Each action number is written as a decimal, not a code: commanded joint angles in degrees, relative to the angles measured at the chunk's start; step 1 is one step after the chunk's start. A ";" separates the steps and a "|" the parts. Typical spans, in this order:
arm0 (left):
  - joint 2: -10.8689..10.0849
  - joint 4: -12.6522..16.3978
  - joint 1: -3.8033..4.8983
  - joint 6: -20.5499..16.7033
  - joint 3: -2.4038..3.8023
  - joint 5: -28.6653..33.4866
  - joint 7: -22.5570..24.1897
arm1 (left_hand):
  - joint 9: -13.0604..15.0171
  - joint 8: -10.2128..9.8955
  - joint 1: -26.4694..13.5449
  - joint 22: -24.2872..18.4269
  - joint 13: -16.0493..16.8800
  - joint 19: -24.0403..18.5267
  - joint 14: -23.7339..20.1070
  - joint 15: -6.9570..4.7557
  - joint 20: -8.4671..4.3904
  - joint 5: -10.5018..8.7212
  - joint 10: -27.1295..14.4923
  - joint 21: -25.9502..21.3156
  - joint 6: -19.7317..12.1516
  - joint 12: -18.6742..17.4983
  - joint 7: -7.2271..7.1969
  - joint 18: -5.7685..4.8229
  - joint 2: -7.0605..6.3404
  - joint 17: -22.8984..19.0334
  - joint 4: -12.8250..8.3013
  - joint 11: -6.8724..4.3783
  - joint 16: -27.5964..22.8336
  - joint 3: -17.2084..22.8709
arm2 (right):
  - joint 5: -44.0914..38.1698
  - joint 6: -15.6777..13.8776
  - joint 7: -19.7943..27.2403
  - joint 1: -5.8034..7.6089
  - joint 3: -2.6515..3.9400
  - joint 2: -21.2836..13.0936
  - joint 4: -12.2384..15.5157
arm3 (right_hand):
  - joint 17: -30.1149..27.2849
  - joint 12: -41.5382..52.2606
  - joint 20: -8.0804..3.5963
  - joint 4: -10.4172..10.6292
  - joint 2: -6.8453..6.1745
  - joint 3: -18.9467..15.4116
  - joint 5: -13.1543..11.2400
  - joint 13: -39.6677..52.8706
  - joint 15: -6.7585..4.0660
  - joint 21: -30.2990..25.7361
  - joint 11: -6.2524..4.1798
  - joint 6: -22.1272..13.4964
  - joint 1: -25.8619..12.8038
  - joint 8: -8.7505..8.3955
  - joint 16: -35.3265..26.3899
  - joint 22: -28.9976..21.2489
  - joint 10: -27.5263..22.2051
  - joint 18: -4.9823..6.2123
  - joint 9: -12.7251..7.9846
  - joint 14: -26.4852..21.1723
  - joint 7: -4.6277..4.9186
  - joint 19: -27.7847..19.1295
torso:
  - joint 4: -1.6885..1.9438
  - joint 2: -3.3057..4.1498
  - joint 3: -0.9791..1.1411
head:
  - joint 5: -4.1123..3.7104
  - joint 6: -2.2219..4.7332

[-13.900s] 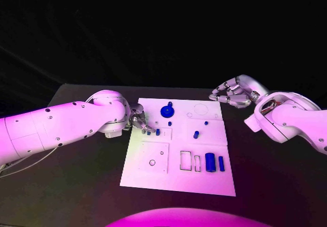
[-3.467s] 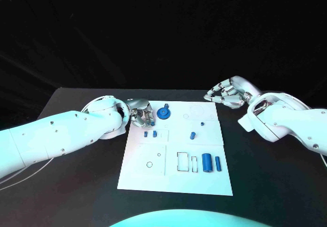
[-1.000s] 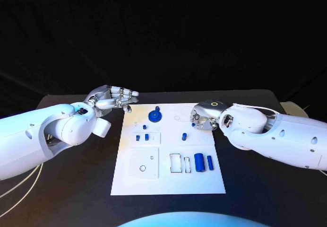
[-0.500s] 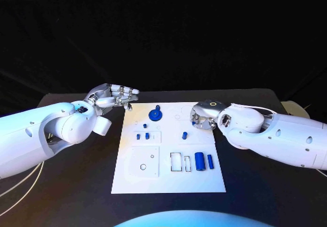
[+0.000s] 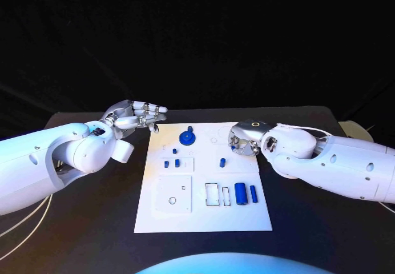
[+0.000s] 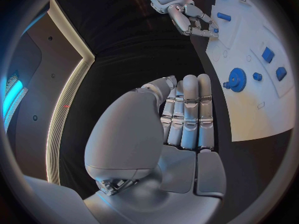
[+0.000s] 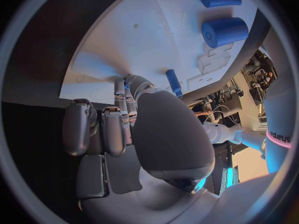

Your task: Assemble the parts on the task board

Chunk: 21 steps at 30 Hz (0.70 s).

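The right hand (image 5: 244, 142), fingers pinching a small blue part (image 5: 238, 145) over the task board (image 5: 204, 220), could drop it if misaligned; the left hand (image 5: 136, 117) hovers curled, holding nothing.

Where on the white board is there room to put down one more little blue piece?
The near end of the task board, below the two blue cylinders, is bare. The far end is crowded: blue knob, small blue pieces, and the right hand.
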 commanded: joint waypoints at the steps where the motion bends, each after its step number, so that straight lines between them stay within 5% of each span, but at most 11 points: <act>1: 0.00 0.18 0.02 0.88 0.03 0.36 0.44 | -0.06 0.21 0.15 -0.09 0.06 -0.35 -0.52 -0.05 -0.03 -0.09 -0.32 -0.30 -0.06 0.28 0.30 0.79 0.67 -0.11 -0.41 0.02 -0.44 -0.09 | -0.12 2.06 -0.19 -0.39 -0.21 0.33 -0.23 | 0.87 -0.28 -0.07 -0.03 -0.01 0.43 -0.17 -0.08 -0.42 0.47 -0.02 0.52 -0.84 0.35 0.43 5.74 0.40 -0.85 0.10 3.07 0.04 0.43 | -0.03 -0.02 -0.03 | -0.01 -0.03; 10: -0.02 0.20 0.03 0.87 0.03 0.24 0.20 | -0.09 0.20 0.29 -0.11 0.06 -0.38 -0.55 -0.04 -0.04 -0.08 -0.41 -0.33 -0.11 0.30 0.33 0.79 0.73 -0.18 -0.66 0.05 -0.59 -0.10 | 0.19 2.71 -0.41 -0.40 -0.21 0.23 -0.20 | 1.31 -1.02 -0.36 -0.67 -0.03 2.55 -0.10 -0.48 -0.77 1.66 -0.49 1.97 -1.79 0.48 0.79 6.73 2.05 -1.07 0.30 3.19 -0.48 0.92 | -0.01 -0.05 0.00 | 0.10 -0.06; 21: 0.01 0.14 0.03 0.75 0.03 0.12 -0.16 | -0.11 0.19 0.34 -0.11 0.06 -0.39 -0.57 -0.03 -0.04 -0.08 -0.47 -0.33 -0.15 0.31 0.36 0.79 0.78 -0.22 -0.76 0.07 -0.66 -0.10 | -0.26 -0.17 -1.39 -0.41 -0.20 -0.05 0.31 | 1.63 -1.95 -0.59 -1.58 0.93 5.44 -1.67 -0.91 -1.02 2.51 -0.71 2.79 -2.44 0.38 1.06 7.47 3.28 -1.25 0.55 3.27 -0.81 1.27 | -0.03 -0.05 -0.01 | 0.10 0.09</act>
